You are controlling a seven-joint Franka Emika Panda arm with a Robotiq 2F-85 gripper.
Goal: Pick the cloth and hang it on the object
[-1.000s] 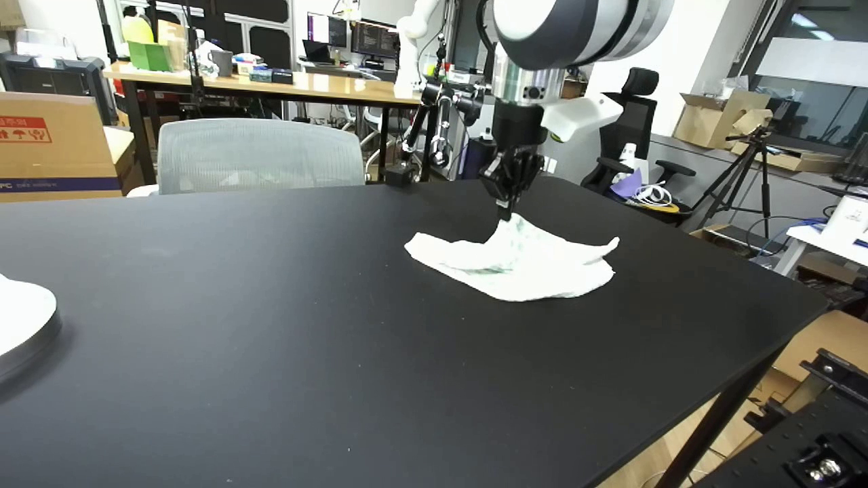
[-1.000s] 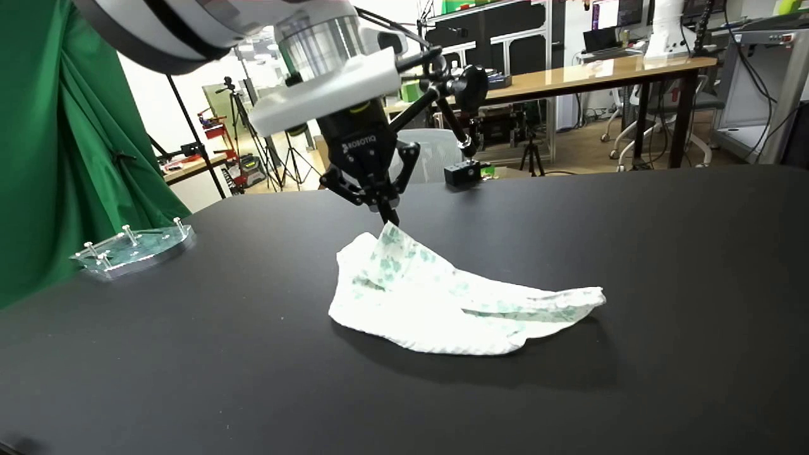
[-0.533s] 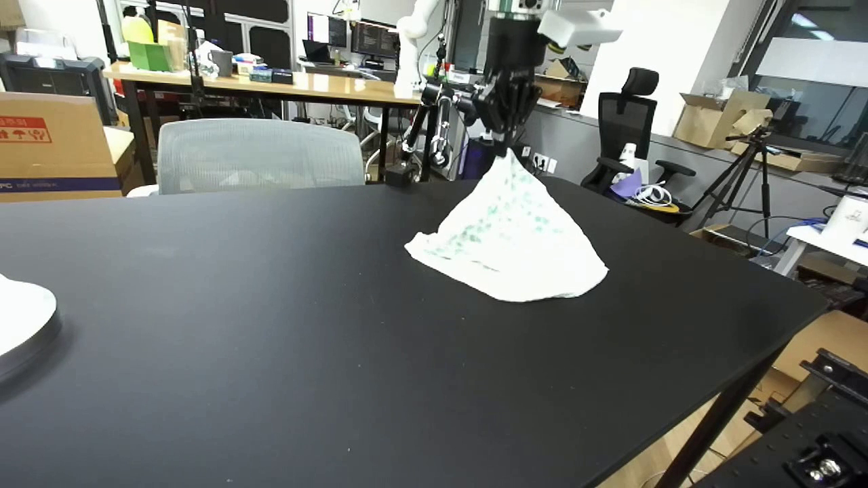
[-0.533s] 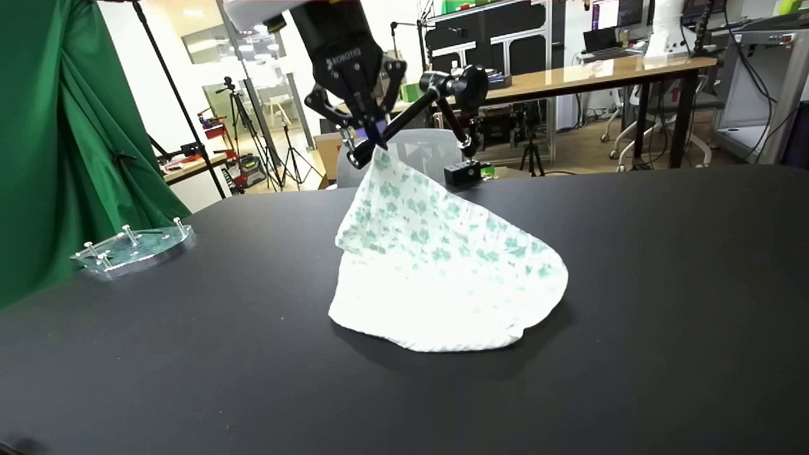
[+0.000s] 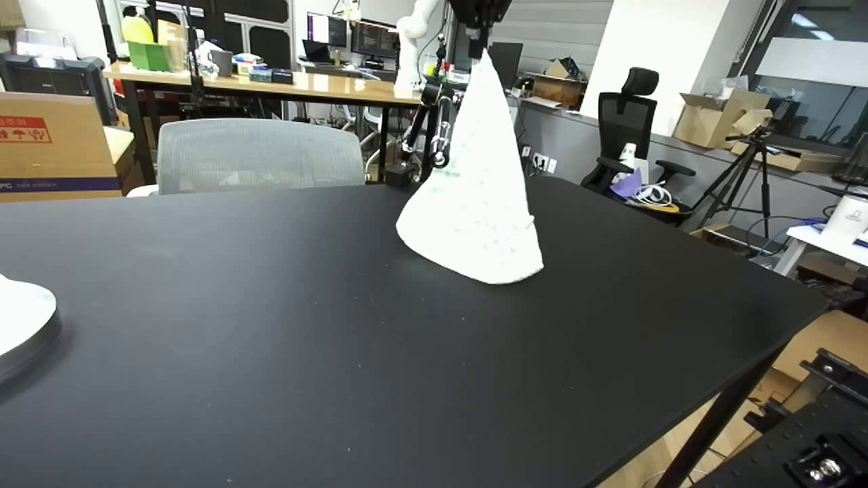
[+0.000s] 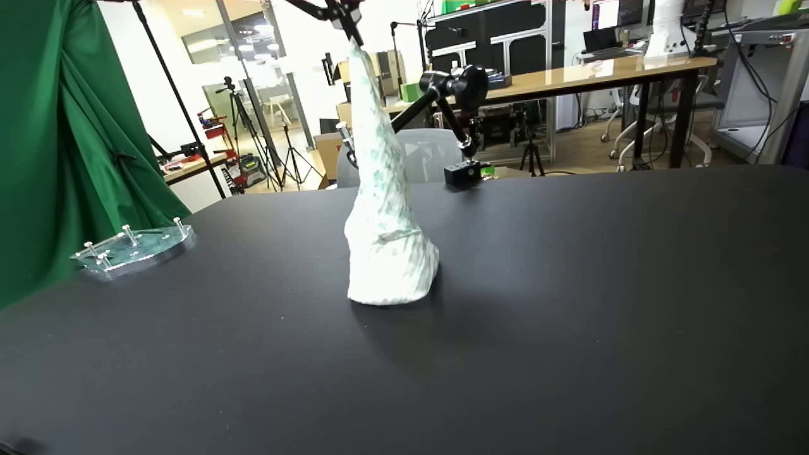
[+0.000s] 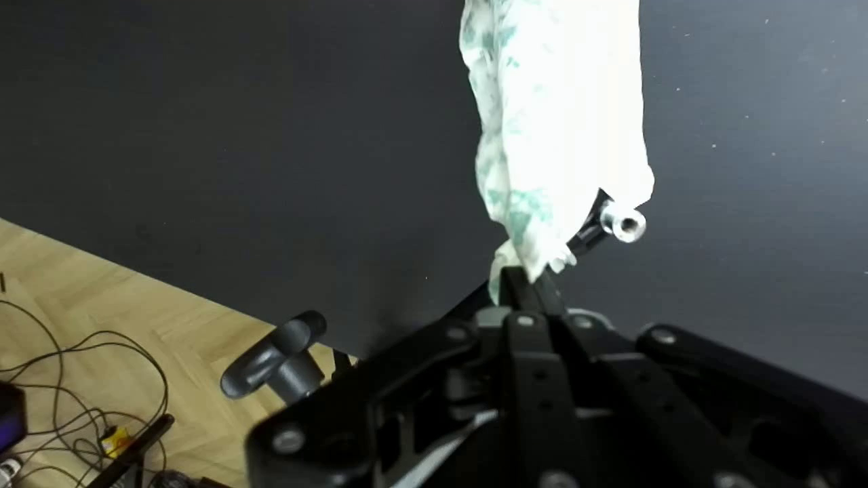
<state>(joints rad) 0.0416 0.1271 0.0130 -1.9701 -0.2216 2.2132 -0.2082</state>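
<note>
Raised since 0.5 s ago, the white, green-patterned cloth (image 6: 382,208) hangs tapering, its tip pinched in the hand (image 7: 532,281); hem contact with the matte tabletop (image 5: 271,325) is unclear. The wrist view shows a metal-tipped stand (image 7: 616,217) just beside the cloth; in an exterior view a clear bolted plate (image 6: 136,249) lies well apart, along the tabletop's edge.

Brightness bleaches the green-printed cloth (image 7: 569,102) in the wrist view; toward six o'clock the gripper (image 7: 534,290) is blurred. In an exterior view the cloth softly shadows the black tabletop (image 6: 569,291) toward five o'clock; glare spots the wooden desk (image 6: 607,72) at two.
</note>
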